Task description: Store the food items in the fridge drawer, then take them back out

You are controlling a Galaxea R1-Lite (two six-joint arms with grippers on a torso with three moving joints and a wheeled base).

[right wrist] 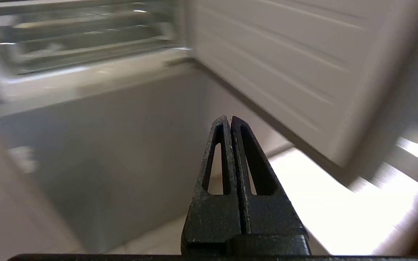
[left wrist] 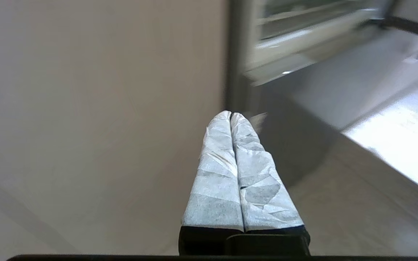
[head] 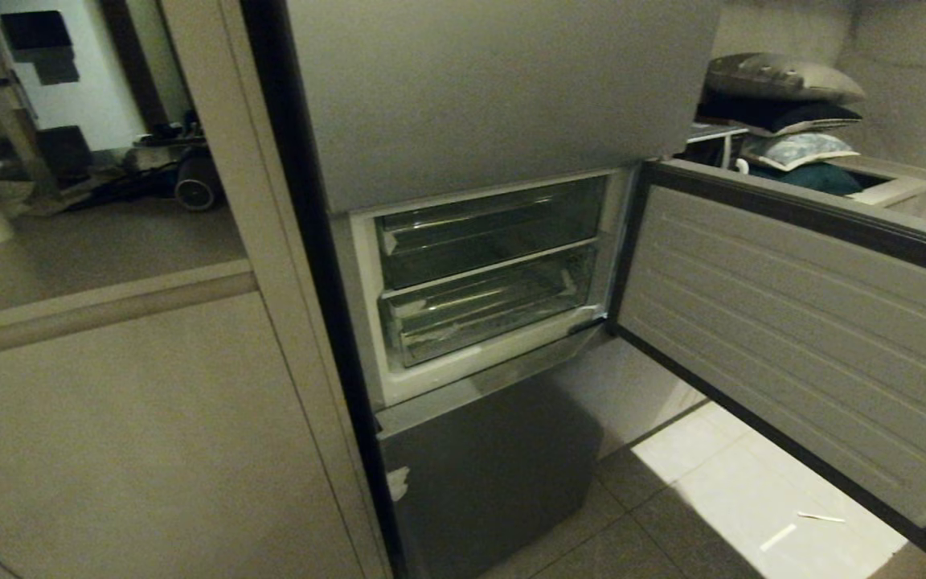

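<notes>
Head view shows the fridge drawer (head: 491,318) pushed in beside the open fridge door (head: 792,338); no food shows. Left gripper (left wrist: 230,115) and right gripper (right wrist: 229,118) hang closed, empty. Likely next: pull the drawer out.

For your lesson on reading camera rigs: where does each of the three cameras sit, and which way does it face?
Head view: high on the robot, looking down at the open fridge door and two clear drawers; no arm shows.
Left wrist view: behind the shut, white-wrapped left gripper, facing the cabinet panel beside the fridge.
Right wrist view: behind the shut black right gripper, facing the door.
All three views share the drawers.
</notes>
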